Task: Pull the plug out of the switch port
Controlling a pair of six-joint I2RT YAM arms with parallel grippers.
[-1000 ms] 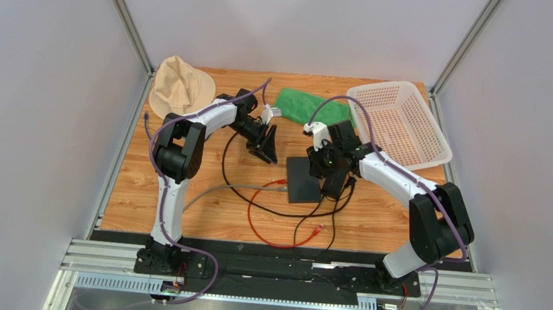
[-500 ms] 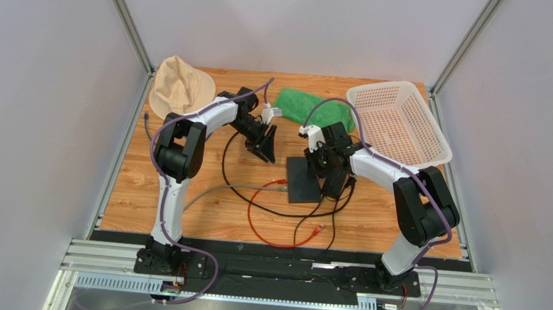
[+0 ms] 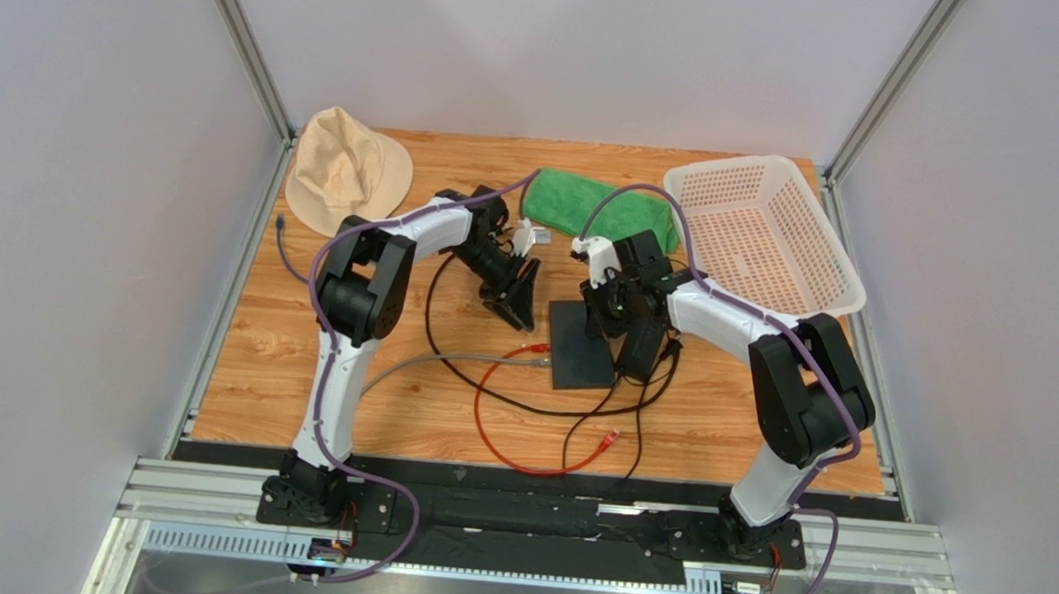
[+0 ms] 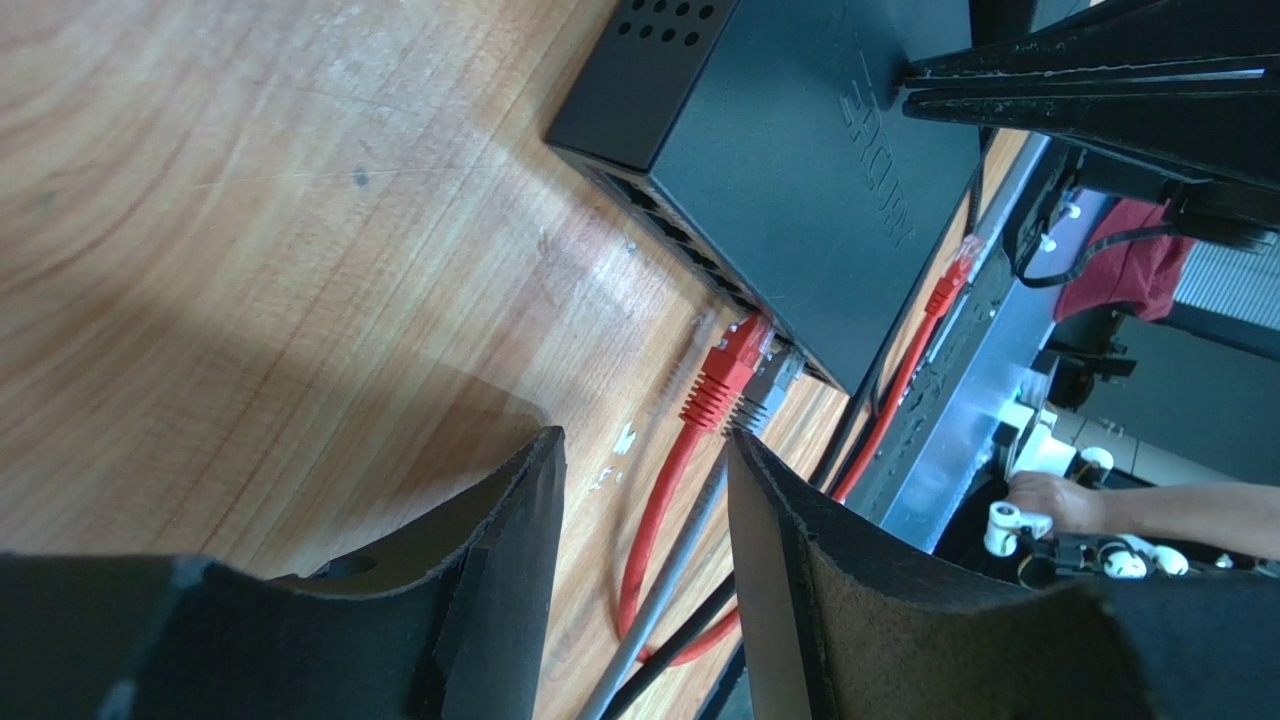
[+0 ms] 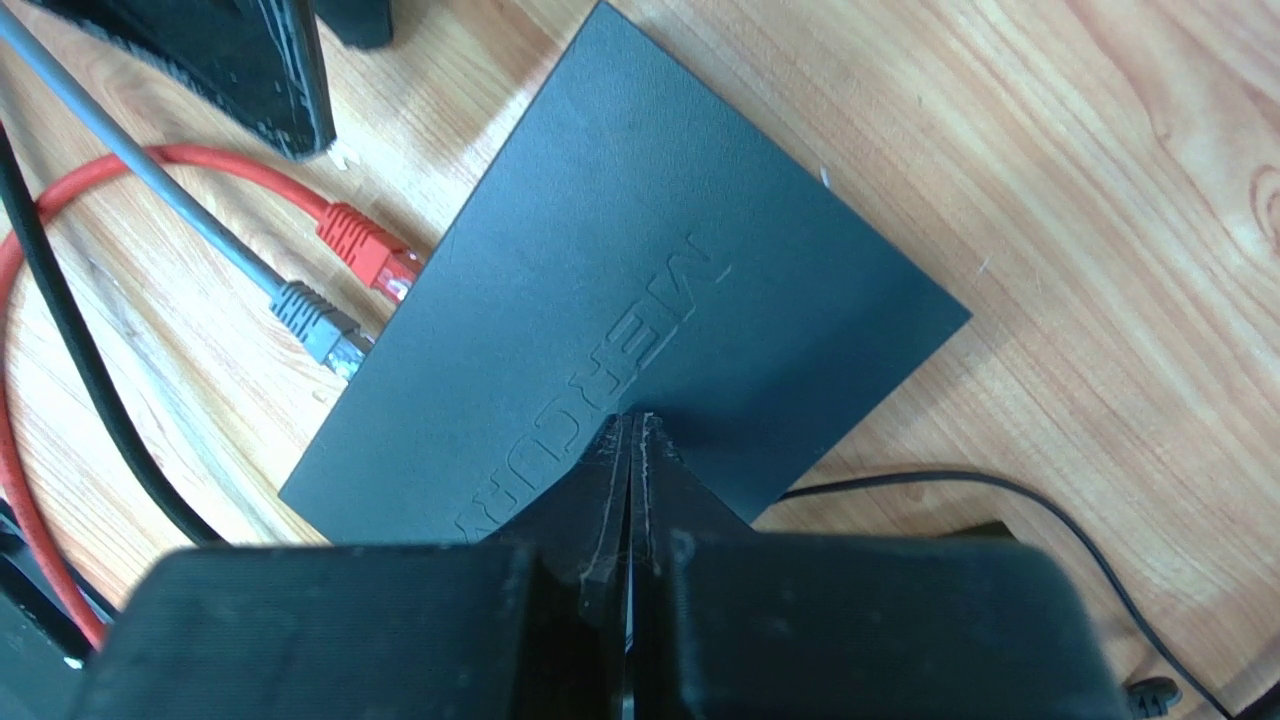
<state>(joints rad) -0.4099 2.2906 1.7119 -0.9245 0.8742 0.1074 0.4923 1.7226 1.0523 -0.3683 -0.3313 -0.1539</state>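
Left tool [image 4: 643, 450] advanced toward switch [image 5: 646, 300], half-open; right tool [image 5: 634, 428] shut (resting on it). Red plug [image 3: 536, 348], nine o'clock edge: likely rigid, clipped; grip boot.

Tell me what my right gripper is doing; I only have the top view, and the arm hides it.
Observer: The right wrist view shows the right gripper shut and empty, its tips apparently resting on the top face of the switch.
Operator: Which plugs are in?
Observer: Two, side by side: a red plug and a grey plug.
Operator: Is my other arm on either?
Observer: No. The left wrist view shows the left gripper open, short of both plugs and aimed at them.
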